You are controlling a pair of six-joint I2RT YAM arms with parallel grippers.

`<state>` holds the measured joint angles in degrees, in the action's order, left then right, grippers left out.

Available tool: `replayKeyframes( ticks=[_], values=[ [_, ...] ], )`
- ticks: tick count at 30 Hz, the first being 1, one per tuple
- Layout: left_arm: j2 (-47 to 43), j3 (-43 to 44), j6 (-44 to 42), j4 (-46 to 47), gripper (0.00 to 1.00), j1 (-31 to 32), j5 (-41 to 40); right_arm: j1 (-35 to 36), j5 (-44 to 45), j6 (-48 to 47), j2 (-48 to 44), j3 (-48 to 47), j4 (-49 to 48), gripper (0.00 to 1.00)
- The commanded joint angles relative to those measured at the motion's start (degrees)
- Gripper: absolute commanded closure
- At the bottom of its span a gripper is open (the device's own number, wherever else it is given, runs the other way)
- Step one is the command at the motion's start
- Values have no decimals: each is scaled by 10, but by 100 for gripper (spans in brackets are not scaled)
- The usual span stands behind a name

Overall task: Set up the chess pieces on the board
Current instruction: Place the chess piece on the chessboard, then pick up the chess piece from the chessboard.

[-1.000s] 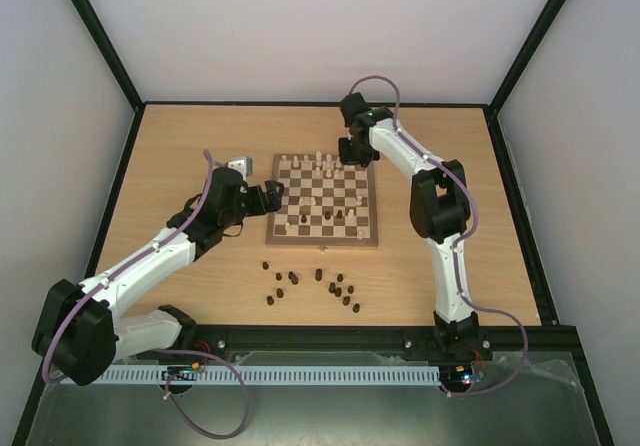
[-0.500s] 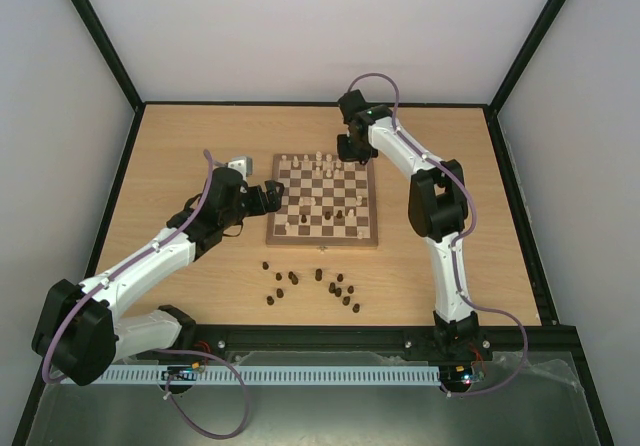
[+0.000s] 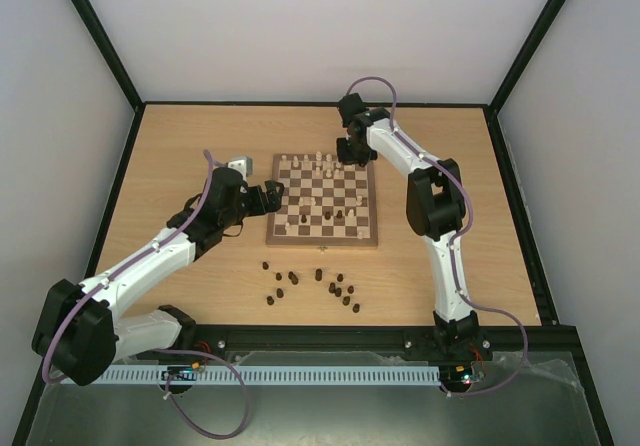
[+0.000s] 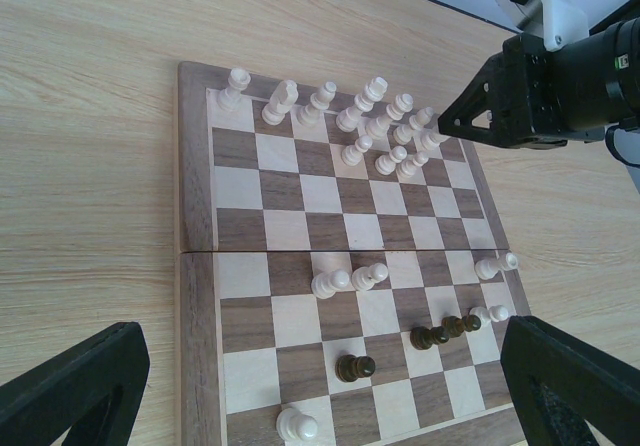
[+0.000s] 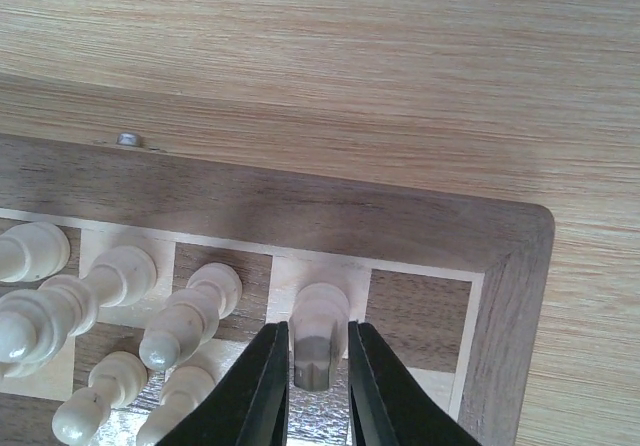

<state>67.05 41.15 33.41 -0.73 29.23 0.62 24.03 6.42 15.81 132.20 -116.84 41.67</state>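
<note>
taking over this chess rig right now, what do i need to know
Right gripper: shut on a cream piece standing on the back row, one square from the board corner.
Left gripper: open, empty, at the board's left edge.
Done: most cream pieces are crowded onto the far rows, not yet tidy.
Left: a few stray cream and dark pieces stand mid-board, and most dark pieces lie on the table in front of the board.

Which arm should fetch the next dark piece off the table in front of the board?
Left. The left gripper is open, empty, at the board left edge, nearer the dark pieces. The right gripper is at the far edge, closed on a cream piece.
</note>
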Motion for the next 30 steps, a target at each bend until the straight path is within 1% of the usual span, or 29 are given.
replayKeyframes(
  ticks=[1,2,5,6,9,12,15,16,18,19,20,23,26,30],
  values=[
    [0,-4,-7,5,0,-3,0,3,-8,-3,10,-20,17,80],
    [-1,-5,-7,5,0,-3,-1,3,-8,-2,8,-19,17,79],
    [-1,-4,-7,4,1,-3,-2,3,-10,-3,-6,-13,12,73],
    [-1,-4,-7,4,0,-3,-1,3,-10,-3,-14,-8,8,73],
    [-2,-4,-8,3,0,-3,-1,3,-8,-3,-56,16,-9,68],
    [-4,-3,-8,2,0,-3,1,3,-2,-3,-103,37,-14,65],
    [-10,-4,-8,1,0,-3,2,3,5,-4,-164,78,-22,54],
    [-13,-4,-9,1,0,-3,1,3,7,-2,-189,103,-29,46],
    [-17,-7,-8,3,0,-4,-2,3,6,0,-243,159,-47,26],
    [-17,-8,-8,3,1,-4,-2,3,5,3,-269,186,-54,10],
    [-17,-7,-8,3,0,-4,-2,3,3,4,-294,216,-62,0],
    [-13,-7,-8,2,0,-4,-5,3,-9,16,-363,300,-76,1],
    [-11,-9,-8,4,0,-4,-8,3,-1,35,-433,389,-103,1],
    [-12,-12,-7,7,1,-5,-13,2,7,67,-487,457,-104,1]
  ],
)
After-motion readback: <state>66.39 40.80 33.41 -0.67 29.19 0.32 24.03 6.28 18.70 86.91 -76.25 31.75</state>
